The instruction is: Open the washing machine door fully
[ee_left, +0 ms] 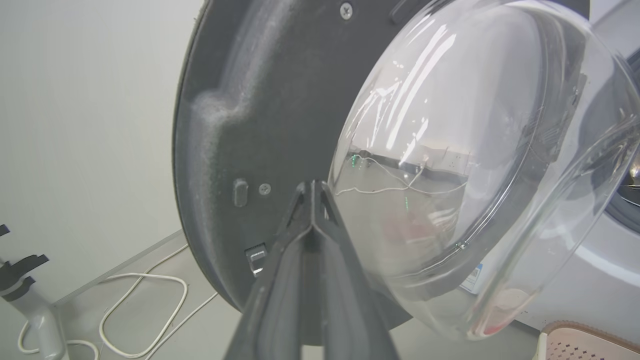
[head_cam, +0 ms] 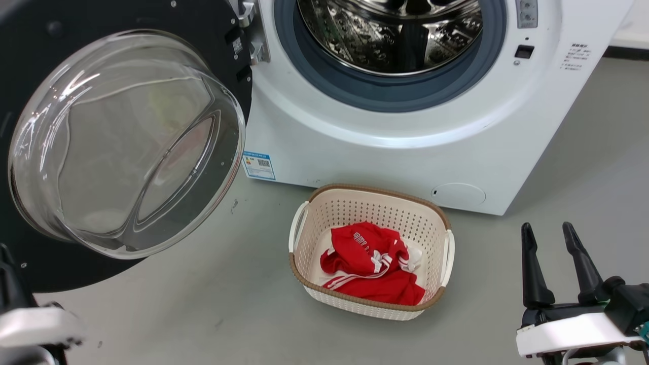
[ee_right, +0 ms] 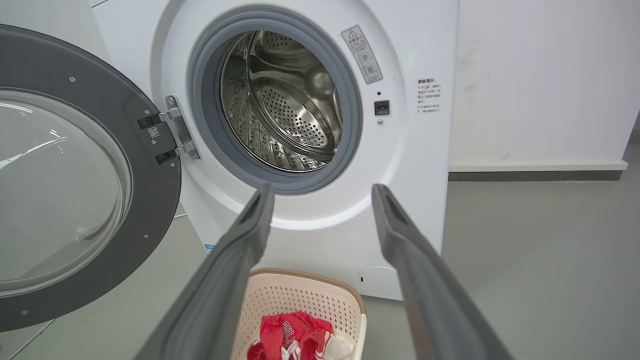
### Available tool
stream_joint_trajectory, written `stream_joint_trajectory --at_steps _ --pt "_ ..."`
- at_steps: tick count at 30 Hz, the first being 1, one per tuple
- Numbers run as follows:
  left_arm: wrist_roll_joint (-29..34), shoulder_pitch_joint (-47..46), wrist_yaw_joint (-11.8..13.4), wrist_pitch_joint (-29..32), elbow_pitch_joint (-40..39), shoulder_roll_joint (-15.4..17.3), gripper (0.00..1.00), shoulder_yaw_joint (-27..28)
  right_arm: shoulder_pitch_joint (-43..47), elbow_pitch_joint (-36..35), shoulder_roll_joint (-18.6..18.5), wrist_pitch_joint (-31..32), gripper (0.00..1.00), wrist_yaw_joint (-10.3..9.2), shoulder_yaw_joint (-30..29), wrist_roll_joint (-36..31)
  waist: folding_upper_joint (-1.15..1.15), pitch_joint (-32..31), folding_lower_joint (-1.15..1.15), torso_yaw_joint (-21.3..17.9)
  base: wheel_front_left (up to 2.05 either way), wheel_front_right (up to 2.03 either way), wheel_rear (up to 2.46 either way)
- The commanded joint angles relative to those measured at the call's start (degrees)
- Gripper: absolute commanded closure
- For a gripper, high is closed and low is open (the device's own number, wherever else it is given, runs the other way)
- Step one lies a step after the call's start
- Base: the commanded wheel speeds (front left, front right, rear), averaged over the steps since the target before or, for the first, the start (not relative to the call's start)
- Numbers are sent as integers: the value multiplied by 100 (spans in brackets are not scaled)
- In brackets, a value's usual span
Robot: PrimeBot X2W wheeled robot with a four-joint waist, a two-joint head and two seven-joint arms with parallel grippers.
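The washing machine door point(head_cam: 152, 20), a black disc with a bulging clear glass window point(head_cam: 121, 147), stands swung out to the left of the white washing machine point(head_cam: 355, 152). Its hinge point(head_cam: 251, 30) sits beside the grey rubber ring and steel drum point(head_cam: 390, 30), which lie uncovered. In the left wrist view my left gripper point(ee_left: 311, 186) is shut with nothing in it, its tips close to the door's black inner face point(ee_left: 250, 125) beside the glass point(ee_left: 475, 150); contact cannot be judged. My right gripper point(head_cam: 546, 228) is open and free at the lower right, and its wrist view has the gripper point(ee_right: 322, 192) pointing at the machine's front point(ee_right: 410, 200).
A cream laundry basket point(head_cam: 375, 190) holding a red garment point(head_cam: 370, 268) stands on the grey floor in front of the machine. A white cable point(ee_left: 140, 310) loops on the floor behind the door, near a wall and a pale stand point(ee_left: 30, 300).
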Motion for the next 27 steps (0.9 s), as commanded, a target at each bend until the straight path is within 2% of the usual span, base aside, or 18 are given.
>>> stream_joint_trajectory --at_steps 1,3,4,5,6,15,27 --pt "110 223 32 -13 -183 -151 100 -40 29 22 7 -34 0 -2 30 -14 0 -114 -1 -18 0 0 0" --pt "196 453 44 -13 -394 -383 100 -93 39 19 6 -35 0 -2 58 -58 0 -173 -1 -39 0 0 0" --pt "254 566 49 -13 -497 -482 55 -139 59 34 7 -37 0 -2 69 -61 0 -221 -1 -47 0 0 0" --pt "274 653 32 -13 -592 -563 20 -169 82 41 7 -40 0 -2 89 -24 0 -264 -1 -55 0 0 0" --pt "297 735 14 -13 -662 -650 2 -191 97 46 7 -41 0 -2 104 13 0 -300 -1 -60 0 0 0" --pt "779 1116 69 -13 -1138 -1104 0 -598 210 52 6 -45 0 -2 166 -68 0 -531 -1 -161 0 0 0" --pt "1234 771 -250 -14 -1345 -1350 0 -1518 259 -84 7 38 0 -2 173 -511 0 -634 -1 -596 0 0 0"
